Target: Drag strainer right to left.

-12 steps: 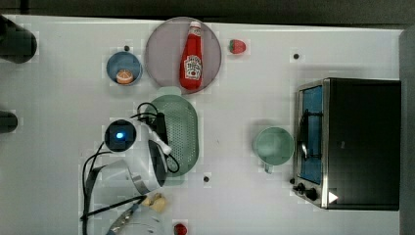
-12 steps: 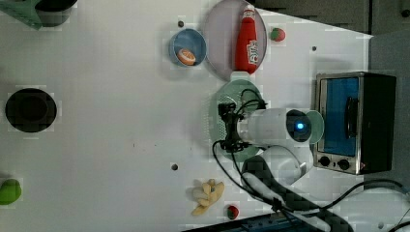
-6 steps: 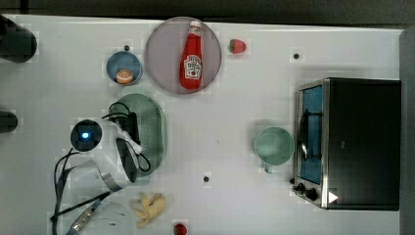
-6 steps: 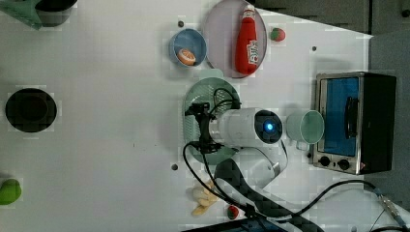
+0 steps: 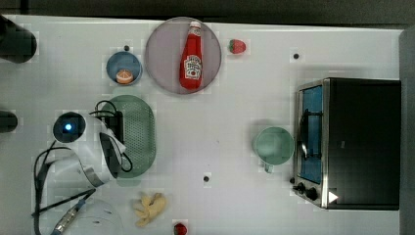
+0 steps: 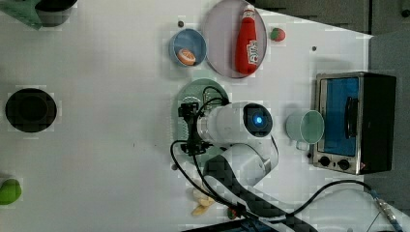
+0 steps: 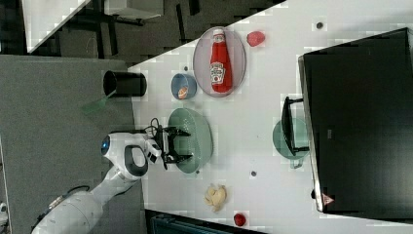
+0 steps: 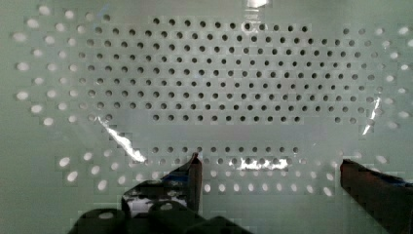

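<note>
Gripper [image 8: 270, 168] spread wide inside strainer [image 5: 139, 132], gripping nothing visible. Arm hides the top view's left rim; fingertip contact unclear.

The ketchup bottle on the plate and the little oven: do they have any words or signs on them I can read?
Ketchup bottle: it has a white label, but the words are too blurred to read.
Toaster oven: a small white triangle sign by its lower corner in the top view, red-edged in the right view; nothing readable inside it.
Toaster oven knobs: any markings are too small to read.
There are no other words or numbers to read.
</note>
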